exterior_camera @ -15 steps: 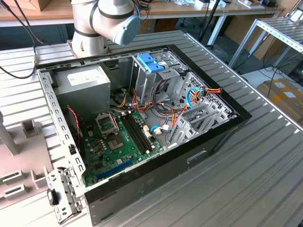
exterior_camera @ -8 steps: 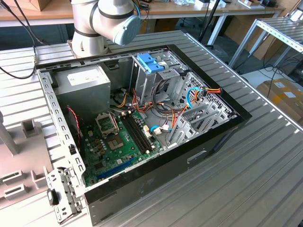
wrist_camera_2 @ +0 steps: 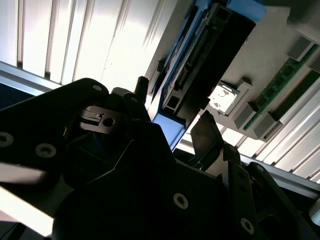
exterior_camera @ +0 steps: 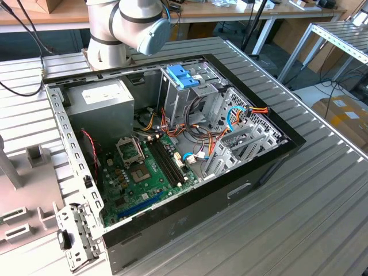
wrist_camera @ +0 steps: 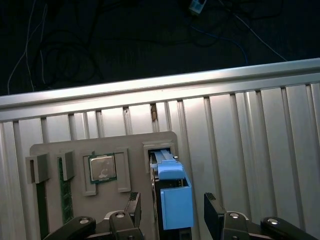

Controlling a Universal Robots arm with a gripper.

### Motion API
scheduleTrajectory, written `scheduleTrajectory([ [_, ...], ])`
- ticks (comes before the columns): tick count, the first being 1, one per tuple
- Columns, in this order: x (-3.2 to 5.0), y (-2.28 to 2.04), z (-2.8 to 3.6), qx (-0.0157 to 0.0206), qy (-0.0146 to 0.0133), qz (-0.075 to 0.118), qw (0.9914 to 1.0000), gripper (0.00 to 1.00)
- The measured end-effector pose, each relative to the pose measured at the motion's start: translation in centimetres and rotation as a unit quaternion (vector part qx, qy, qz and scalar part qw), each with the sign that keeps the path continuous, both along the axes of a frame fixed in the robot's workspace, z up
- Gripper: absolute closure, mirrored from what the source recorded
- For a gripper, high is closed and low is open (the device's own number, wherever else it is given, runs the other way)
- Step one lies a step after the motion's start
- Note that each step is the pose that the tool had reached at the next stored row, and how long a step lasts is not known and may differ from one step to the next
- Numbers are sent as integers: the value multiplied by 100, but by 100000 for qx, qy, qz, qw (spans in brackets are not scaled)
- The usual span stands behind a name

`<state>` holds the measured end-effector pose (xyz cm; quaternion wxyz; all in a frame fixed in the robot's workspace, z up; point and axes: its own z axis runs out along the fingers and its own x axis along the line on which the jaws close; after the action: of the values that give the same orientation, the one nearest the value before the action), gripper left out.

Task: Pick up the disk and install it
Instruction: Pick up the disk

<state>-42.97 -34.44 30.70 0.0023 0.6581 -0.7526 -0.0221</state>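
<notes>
The disk [wrist_camera: 172, 197], a dark drive in a light blue carrier frame, stands on edge in a slot of a grey holder tray [wrist_camera: 135, 142]. My gripper [wrist_camera: 172, 214] is open and straddles it, one black finger on each side with a small gap to the carrier. In the second wrist view the disk [wrist_camera_2: 210, 50] runs away from the gripper [wrist_camera_2: 174, 106], its blue carrier end sitting between the two fingertips. The fingers do not appear to touch the disk.
The same tray holds a processor chip [wrist_camera: 102, 167] and memory sticks [wrist_camera: 64, 200] beside the disk. It rests on a ribbed metal table [wrist_camera: 250, 130] near the table's edge. The open computer case [exterior_camera: 270, 155] shows a motherboard [exterior_camera: 144, 169] and a metal drive cage with a blue-latched bracket [exterior_camera: 183, 76].
</notes>
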Motion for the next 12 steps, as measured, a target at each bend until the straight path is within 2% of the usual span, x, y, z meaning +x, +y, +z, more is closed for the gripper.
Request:
scheduleTrajectory([
  [12,0,0,-44,0,2,0,100000,38],
])
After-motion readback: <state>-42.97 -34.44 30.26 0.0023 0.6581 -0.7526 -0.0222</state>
